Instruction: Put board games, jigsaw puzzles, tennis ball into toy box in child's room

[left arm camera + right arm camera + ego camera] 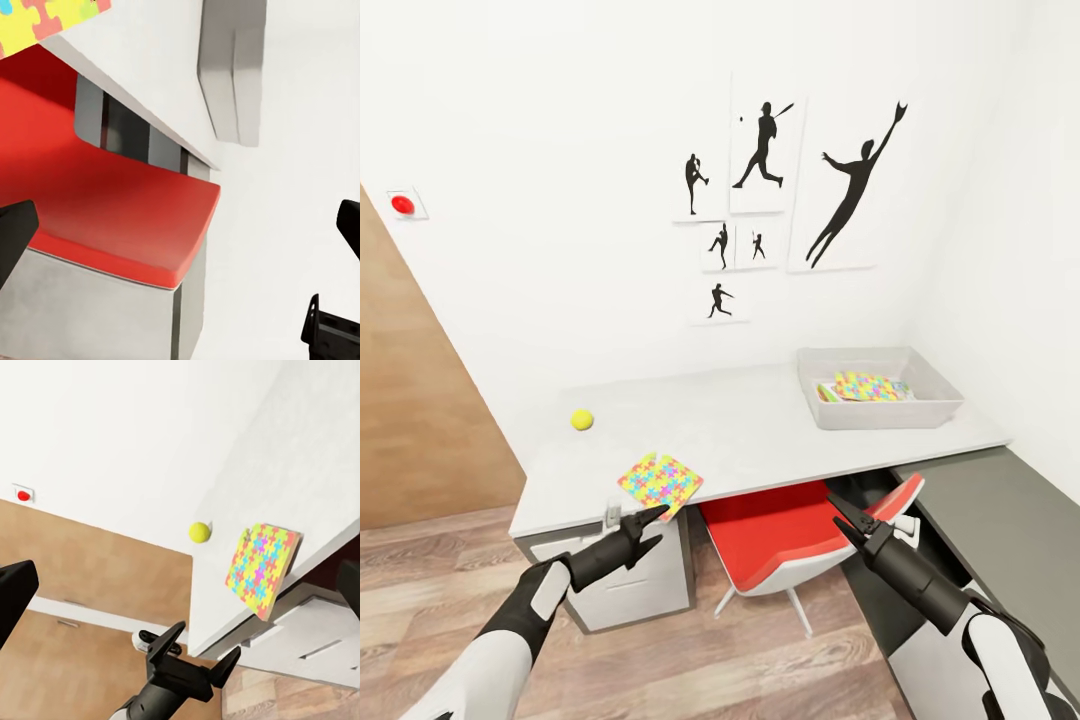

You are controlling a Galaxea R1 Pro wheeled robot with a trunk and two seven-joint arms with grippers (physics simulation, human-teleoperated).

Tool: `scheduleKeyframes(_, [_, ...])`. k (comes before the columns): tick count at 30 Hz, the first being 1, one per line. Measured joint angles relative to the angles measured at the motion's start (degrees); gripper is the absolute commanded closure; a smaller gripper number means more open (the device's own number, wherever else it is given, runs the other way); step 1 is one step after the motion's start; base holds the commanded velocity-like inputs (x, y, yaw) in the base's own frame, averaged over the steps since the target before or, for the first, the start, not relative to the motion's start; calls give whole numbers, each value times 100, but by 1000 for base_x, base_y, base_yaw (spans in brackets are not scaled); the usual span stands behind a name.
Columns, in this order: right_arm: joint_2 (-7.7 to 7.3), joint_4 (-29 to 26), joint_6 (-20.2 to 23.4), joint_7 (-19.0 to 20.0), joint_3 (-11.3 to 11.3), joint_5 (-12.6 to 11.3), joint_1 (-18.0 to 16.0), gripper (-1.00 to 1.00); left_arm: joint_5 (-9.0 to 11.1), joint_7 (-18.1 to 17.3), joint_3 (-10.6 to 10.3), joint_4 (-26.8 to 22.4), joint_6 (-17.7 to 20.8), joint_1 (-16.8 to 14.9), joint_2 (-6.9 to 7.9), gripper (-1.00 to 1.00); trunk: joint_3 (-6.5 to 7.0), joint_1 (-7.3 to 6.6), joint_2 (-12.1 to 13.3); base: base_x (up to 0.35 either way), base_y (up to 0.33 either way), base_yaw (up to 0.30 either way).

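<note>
Left gripper [650, 524]: black two-finger claw, jaws spread, nothing between them. It sits just below the near edge of the long pale grey-white desk [760, 430], tips almost under the overhanging corner of the thin flat jigsaw puzzle board [660, 482] in yellow, red, blue and green pieces. No contact visible. From the right wrist view the same gripper [193, 654] shows open under the desk edge, with the puzzle [262, 568] jutting past that edge.

Right gripper [855, 522]: also black, jaws parted, empty, held low in front of the desk beside the red-seated chair [780, 535] tucked under it.

On the desk: small yellow-green tennis ball [582, 419] towards the left end, well apart from the puzzle. Shallow pale grey translucent toy box [877, 388] with sloping sides at the right end, near the corner of the room. Inside it a second multicoloured jigsaw board [867, 386] lies on top of flat boxes with green and blue edges showing; can't tell how many.

White drawer unit [635, 580] under the left end. Black baseball-player silhouette pictures [765, 190] on the white wall above. Red round button [402, 204] on a wall plate at left. Brown wood-plank floor [690, 660].
</note>
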Motion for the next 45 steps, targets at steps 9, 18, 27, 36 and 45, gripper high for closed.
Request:
scheduleKeyframes(9, [-9, 1, -3, 0, -3, 1, 0, -100, -7, 72, 65, 136, -37, 0, 1, -100, 0, 1, 0, 8, 0, 0])
scheduleKeyframes(18, [-9, 2, -8, 0, -2, 0, 0, -100, 2, 529, 546, 179, -88, 0, 18, -100, 0, 1, 0, 0, 0, 0])
scheduleKeyframes(27, [-12, 2, -9, 0, -8, 3, 0, -100, 6, 564, 620, 181, -65, 0, 53, -100, -72, 88, -159, 0, 0, 0])
scheduleKeyframes(36, [-18, 2, -7, 0, -9, 2, 0, -100, 3, 542, 627, 180, -48, 0, 88, -100, -181, 221, -403, 0, 0, 0])
scheduleKeyframes(45, [-11, 2, -9, 0, -1, 9, 0, -100, 3, 531, 629, 180, -51, -1, 89, -100, -288, 352, -642, 0, 0, 0])
